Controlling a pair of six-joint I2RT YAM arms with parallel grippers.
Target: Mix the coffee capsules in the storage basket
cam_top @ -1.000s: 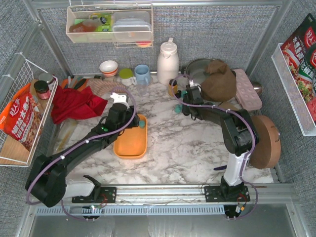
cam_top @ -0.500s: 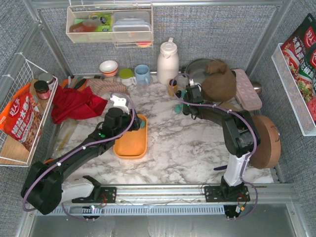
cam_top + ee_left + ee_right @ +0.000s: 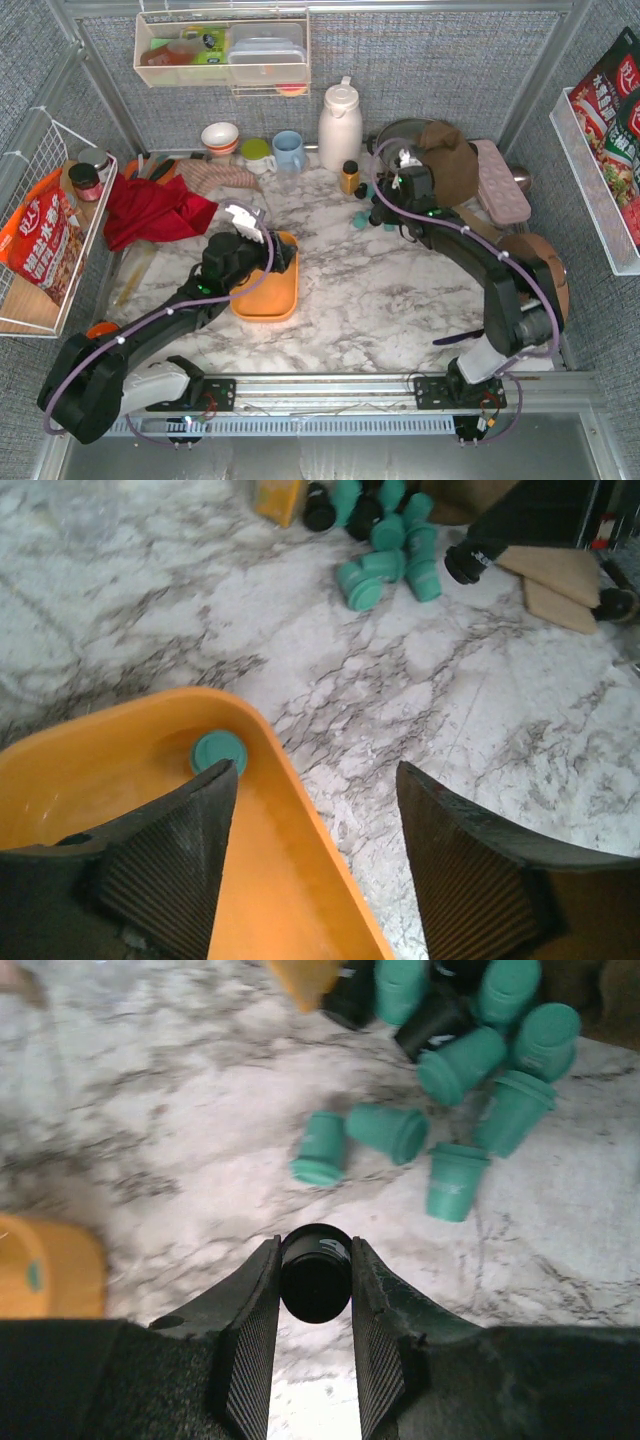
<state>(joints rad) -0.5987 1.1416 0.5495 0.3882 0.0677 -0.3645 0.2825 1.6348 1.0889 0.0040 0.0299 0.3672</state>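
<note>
The right gripper (image 3: 315, 1256) clamps a black coffee capsule (image 3: 315, 1278) near the tabletop's (image 3: 400, 290) far edge, with the orange storage basket (image 3: 40, 1265) to its left, partly under the open-jawed left gripper (image 3: 315, 780).

A white jug (image 3: 340, 125) stands at the upper middle of the marble table (image 3: 400, 300). A blue mug (image 3: 288, 150), a green cup (image 3: 256, 152) and a bowl (image 3: 220, 136) are to its left, and a small amber bottle (image 3: 349, 177) is just below it. A red cloth (image 3: 150, 212) lies at the left. A wire rack (image 3: 60, 130) at the left edge holds a snack bag (image 3: 40, 245) and a jar (image 3: 85, 180). A clear bin (image 3: 215, 72) hangs at the top. A brown cloth (image 3: 447, 160) and a pink tray (image 3: 503, 185) sit at the upper right. Red packets (image 3: 612, 90) fill the shelf at the right edge.
</note>
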